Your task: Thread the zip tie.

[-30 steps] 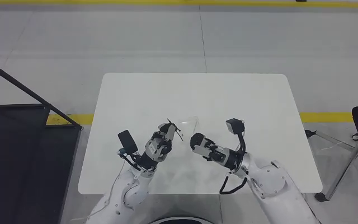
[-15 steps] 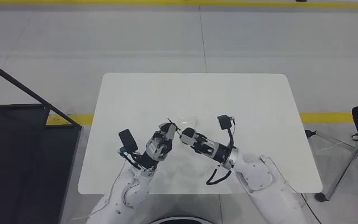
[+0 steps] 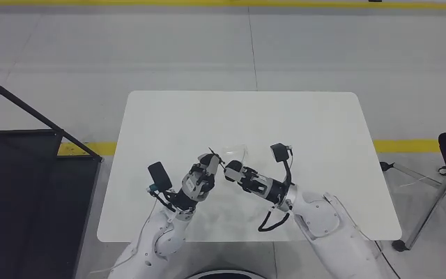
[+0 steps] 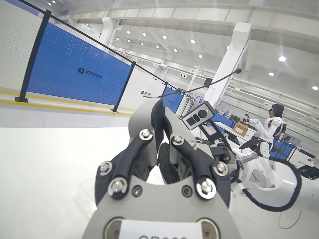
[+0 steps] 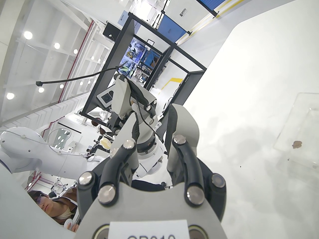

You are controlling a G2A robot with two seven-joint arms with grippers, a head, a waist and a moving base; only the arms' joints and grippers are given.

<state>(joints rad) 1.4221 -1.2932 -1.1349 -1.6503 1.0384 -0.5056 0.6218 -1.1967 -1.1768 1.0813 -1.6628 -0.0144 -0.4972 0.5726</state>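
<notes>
Your left gripper (image 4: 159, 106) pinches a thin, black, flexible zip tie (image 5: 74, 78) between ribbed pads. Your right gripper (image 5: 153, 123) stands just beside it, fingers parted, above the smooth white table (image 3: 313, 125).

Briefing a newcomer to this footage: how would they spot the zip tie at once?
Start at the white table and find the left gripper over its middle. The zip tie is the thin black strip jutting from that shut gripper. Unlike the clear tray beside it, it is dark, slender and held aloft.
</notes>
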